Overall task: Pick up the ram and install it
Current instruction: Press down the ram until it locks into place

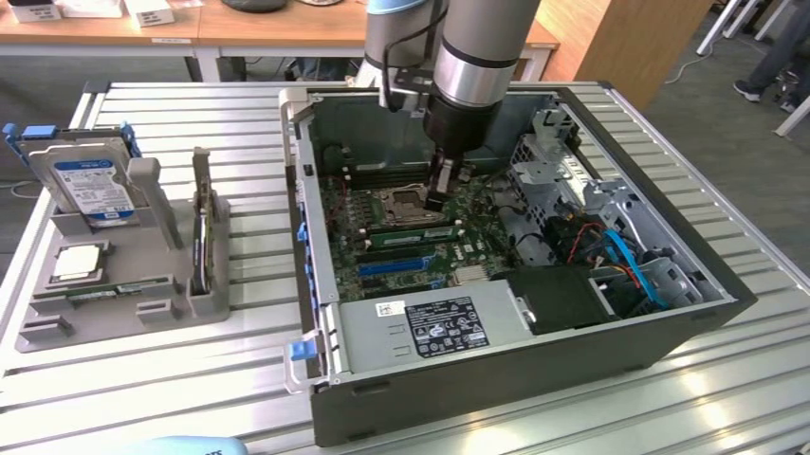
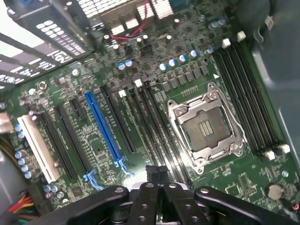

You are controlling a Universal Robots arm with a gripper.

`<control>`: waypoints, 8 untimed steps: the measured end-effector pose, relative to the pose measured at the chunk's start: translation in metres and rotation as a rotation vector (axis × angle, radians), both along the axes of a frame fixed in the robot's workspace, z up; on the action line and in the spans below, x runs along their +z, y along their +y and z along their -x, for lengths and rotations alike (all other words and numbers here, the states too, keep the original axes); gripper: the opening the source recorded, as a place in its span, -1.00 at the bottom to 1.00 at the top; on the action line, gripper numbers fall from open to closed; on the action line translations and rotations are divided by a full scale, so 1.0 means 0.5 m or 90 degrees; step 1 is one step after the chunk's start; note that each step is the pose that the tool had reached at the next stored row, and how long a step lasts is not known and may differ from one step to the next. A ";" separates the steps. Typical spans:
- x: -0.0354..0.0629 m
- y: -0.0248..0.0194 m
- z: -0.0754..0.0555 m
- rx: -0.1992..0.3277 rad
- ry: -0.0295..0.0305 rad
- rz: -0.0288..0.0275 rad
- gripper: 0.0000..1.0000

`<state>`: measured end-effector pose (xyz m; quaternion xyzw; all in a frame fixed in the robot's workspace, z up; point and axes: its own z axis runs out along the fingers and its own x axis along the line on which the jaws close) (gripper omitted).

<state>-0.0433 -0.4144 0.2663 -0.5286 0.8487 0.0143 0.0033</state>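
- Ext. view: gripper (image 1: 439, 197) is down inside the open computer case (image 1: 506, 398), with its fingers together. The tips are just beside the processor socket (image 1: 390, 201), on the exterior view's right.
- Ext. view: the ram (image 1: 408, 223) is a green stick with pale labels. It lies along the memory slots just beside the socket, toward the camera. The fingertips are at or near its end twd the exterior view's right; I can't tell if they touch.
- Ext. view: the tray (image 1: 127, 318) is outside the case on the exterior view's left, with a hard drive (image 1: 91, 185) standing in it.
- Wrist view: gripper (image 2: 157, 187) fingers are pressed together, nothing clamped btwn them. They sit low over the black memory slots (image 2: 154, 122), btwn the blue slot (image 2: 104, 129) and the socket (image 2: 206, 126).
- Step, as judged: install phase. The stick is already at the slot and is being pushed home, not carried.
- Next move calls for, as judged: a straight downward press, stick square in the slot, end clips free to snap.
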 end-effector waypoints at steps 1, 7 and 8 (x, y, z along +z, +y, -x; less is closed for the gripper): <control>0.000 0.0000 0.000 -0.007 0.0000 0.0000 -0.80; 0.000 0.0000 0.000 -0.046 0.0000 0.0000 -0.80; 0.000 0.0000 0.000 -0.053 0.0000 0.0000 -0.80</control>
